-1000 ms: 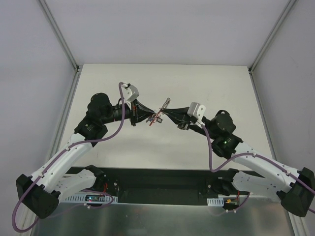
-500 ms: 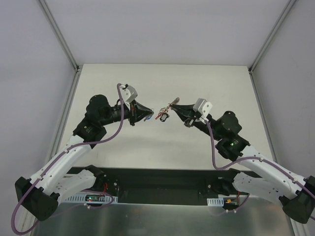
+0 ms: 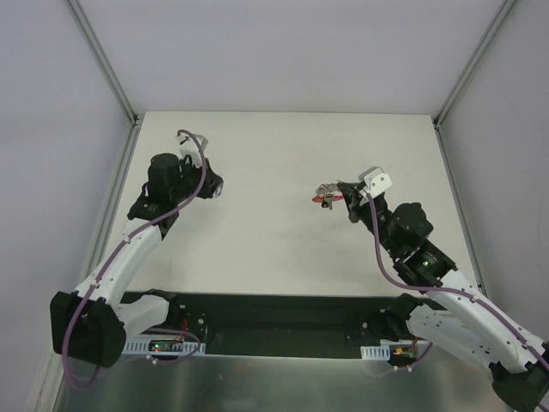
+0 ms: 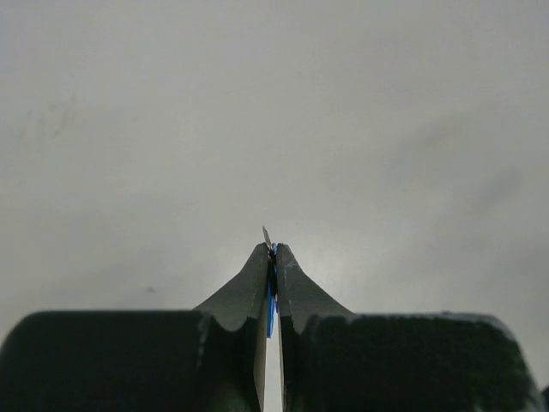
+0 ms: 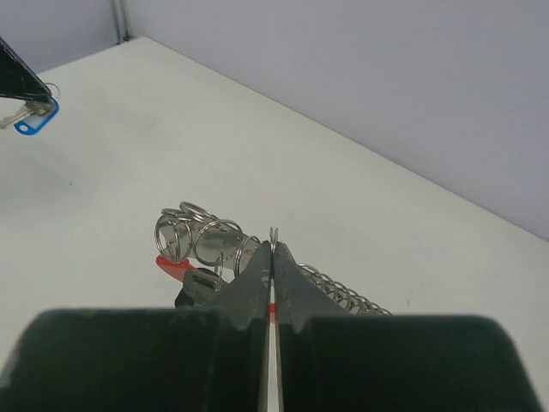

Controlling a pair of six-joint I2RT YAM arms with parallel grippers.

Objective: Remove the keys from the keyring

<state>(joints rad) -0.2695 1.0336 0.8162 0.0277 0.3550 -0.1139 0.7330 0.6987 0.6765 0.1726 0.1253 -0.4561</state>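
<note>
My right gripper (image 5: 273, 247) is shut on a wire loop of the keyring (image 5: 202, 236), a cluster of silvery rings with a red tag (image 5: 174, 263) and a coiled spring (image 5: 343, 292), held above the table. In the top view the right gripper (image 3: 340, 193) holds this bunch (image 3: 324, 195) at centre right. My left gripper (image 4: 272, 249) is shut on a thin key (image 4: 267, 235) with a blue cover (image 4: 270, 309). It sits far left in the top view (image 3: 214, 184). The right wrist view shows that key and its blue head (image 5: 33, 120) at the top left.
The white table (image 3: 274, 154) is walled by grey panels at the back and sides. A black base strip (image 3: 274, 322) runs along the near edge under both arms.
The two grippers have pulled apart. The left gripper swung left and back with the blue-covered key. The right gripper drew back to the right with the keyring and red tag.
</note>
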